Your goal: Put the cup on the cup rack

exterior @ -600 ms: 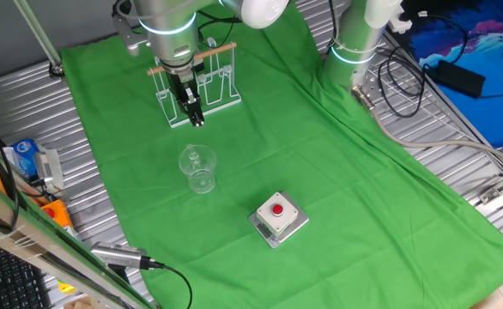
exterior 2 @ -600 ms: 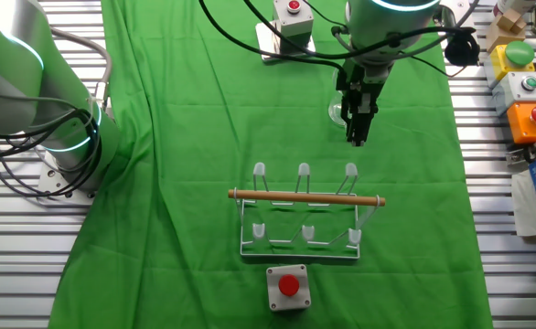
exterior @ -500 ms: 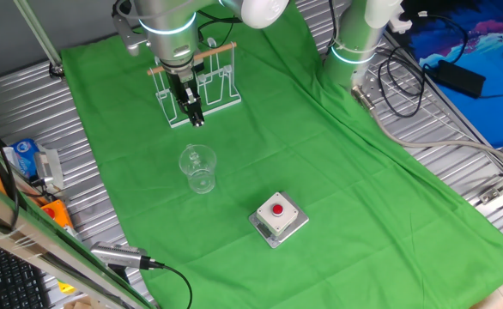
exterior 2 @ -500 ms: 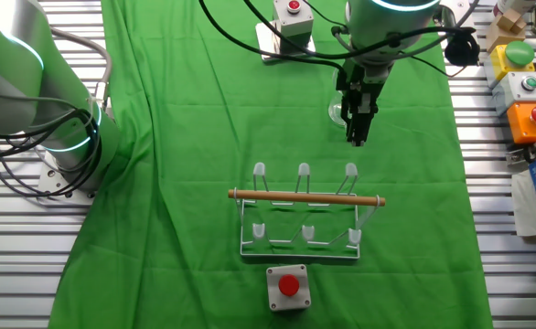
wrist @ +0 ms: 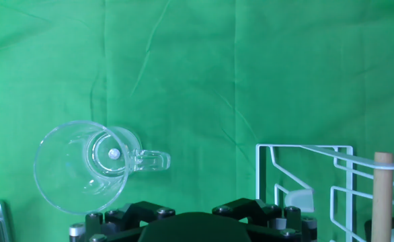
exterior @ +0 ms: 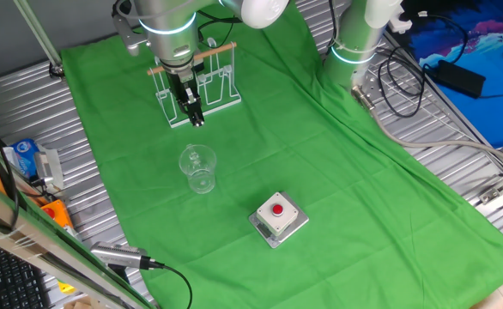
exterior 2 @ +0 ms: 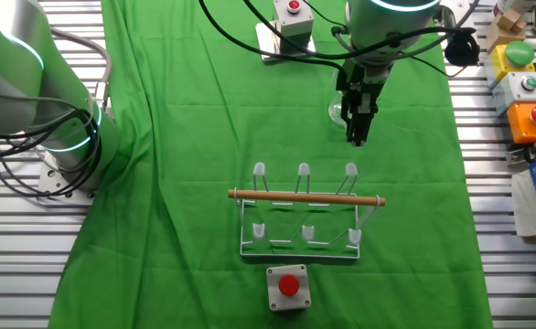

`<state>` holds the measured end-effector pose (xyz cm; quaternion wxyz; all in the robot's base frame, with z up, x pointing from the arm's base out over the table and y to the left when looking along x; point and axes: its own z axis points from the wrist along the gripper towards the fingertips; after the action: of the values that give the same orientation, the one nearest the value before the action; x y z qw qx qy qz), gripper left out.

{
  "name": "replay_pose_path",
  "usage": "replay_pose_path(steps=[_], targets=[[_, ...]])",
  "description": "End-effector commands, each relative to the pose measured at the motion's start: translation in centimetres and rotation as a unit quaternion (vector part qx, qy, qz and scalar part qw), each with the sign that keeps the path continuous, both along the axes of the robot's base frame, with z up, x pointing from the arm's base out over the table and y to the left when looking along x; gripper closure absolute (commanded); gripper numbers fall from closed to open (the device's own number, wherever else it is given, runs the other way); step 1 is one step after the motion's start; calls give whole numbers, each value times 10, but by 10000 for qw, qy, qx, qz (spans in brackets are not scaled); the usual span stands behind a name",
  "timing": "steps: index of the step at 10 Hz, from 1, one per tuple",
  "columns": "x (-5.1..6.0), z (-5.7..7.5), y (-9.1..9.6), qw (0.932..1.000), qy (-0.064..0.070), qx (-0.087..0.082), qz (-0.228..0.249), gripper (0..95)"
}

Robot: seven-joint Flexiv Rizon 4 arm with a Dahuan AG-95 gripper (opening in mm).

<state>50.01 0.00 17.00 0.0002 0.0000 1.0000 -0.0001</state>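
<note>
The clear cup [exterior: 198,169] stands upright on the green cloth, its handle [wrist: 151,160] pointing toward the rack. In the other fixed view it [exterior 2: 338,111] is partly hidden behind my hand. The cup rack [exterior: 210,86], white wire loops under a wooden rod [exterior 2: 305,196], stands behind the gripper. My gripper [exterior: 196,118] hangs above the cloth between the rack and the cup, touching neither. Its fingers are wide open and hold nothing. In the hand view the cup [wrist: 83,166] is lower left and the rack [wrist: 304,181] lower right; no fingertips show.
A grey box with a red button [exterior: 278,216] sits in front of the cup. A second arm's base [exterior: 354,43] stands at the cloth's far edge. Cables and clutter [exterior: 37,163] lie off the cloth on the metal table. More button boxes [exterior 2: 524,82] line one side.
</note>
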Motion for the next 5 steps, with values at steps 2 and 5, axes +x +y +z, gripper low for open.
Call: replay_pose_path(steps=[2,5], targets=[[0,0,0,9962,-288,31,817,950],[0,0,0,9963,-285,30,815,950]])
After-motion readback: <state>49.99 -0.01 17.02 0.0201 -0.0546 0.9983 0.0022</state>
